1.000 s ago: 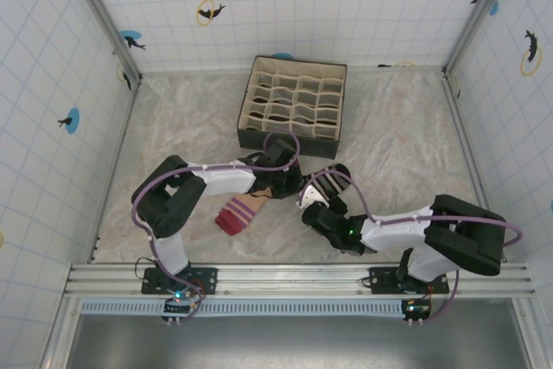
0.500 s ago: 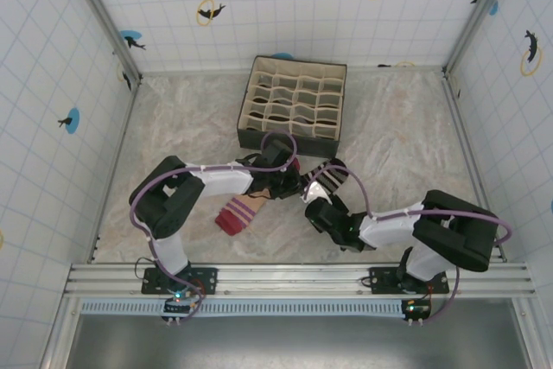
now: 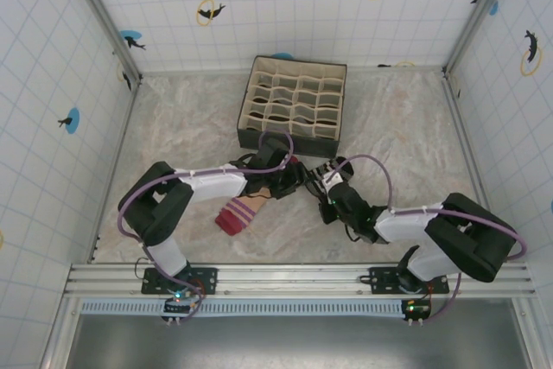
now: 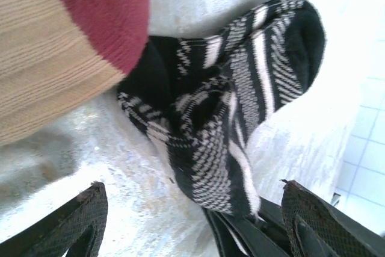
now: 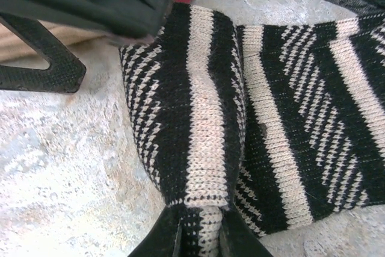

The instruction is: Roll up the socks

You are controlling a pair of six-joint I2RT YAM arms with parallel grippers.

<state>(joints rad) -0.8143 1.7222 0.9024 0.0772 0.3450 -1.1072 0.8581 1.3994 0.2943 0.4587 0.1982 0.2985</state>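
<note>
black-and-white striped sock (image 5: 264, 118) bunched on the marbled table (image 3: 406, 127), near the middle, between the two wrists. pinched at the end of a raised fold by the right gripper (image 5: 201, 233), clamped tight on the knit. just beside or against the dark red end of the peach sock (image 4: 54, 64); hard to tell which from the left wrist view. peach sock flat on the table to the left of the striped one, with purple stripes and a dark red end toward the near edge in the top view. left gripper (image 4: 192, 209) close over the striped sock, spread wide, with nothing between its fingers (image 4: 84, 221). both arms bent inward from the near edge, grippers almost meeting at the striped sock. beyond the socks, apart from them, a dark divided box (image 3: 285, 142) with pale compartments, toward the back. white tiled walls (image 3: 276, 23) around the table.
</note>
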